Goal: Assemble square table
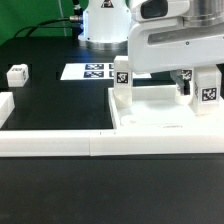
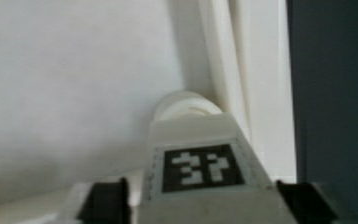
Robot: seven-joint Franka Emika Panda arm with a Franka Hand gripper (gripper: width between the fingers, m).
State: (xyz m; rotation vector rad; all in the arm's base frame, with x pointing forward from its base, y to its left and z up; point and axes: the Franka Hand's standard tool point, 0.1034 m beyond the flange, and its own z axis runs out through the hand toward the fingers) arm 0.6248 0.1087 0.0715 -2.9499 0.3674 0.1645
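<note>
White tabletop (image 1: pixel 150 112): it lay flat on the black work surface (image 1: pixel 60 100), toward the exterior view's right and nearer than the marker board. I saw its raised rim along the far and left edges.
Right leg (image 1: pixel 207 90): it stood upright on the tabletop's far right part, its tag facing the exterior camera. In the wrist view it rose close beside the rim.
Left leg (image 1: pixel 122 85): it stood upright at the tabletop's far left corner, tag showing, well apart from the gripper.
Gripper (image 2: pixel 202 203): it hung over the right leg with 1 of its 2 fingers (image 2: pixel 108 200) at each flank, both just beside the leg. I could not tell whether the pads pressed the leg or stood just off it, so I could not call it grasping or released.
Loose leg (image 1: pixel 17 74): it lay on the work surface at the exterior view's far left, well apart from the tabletop.
Marker board (image 1: pixel 92 72): it lay flat on the far side, between the loose leg and the left leg.
Border bars (image 1: pixel 60 143): 2 long white bars ran end to end along the near side, just beside the tabletop's near edge.
</note>
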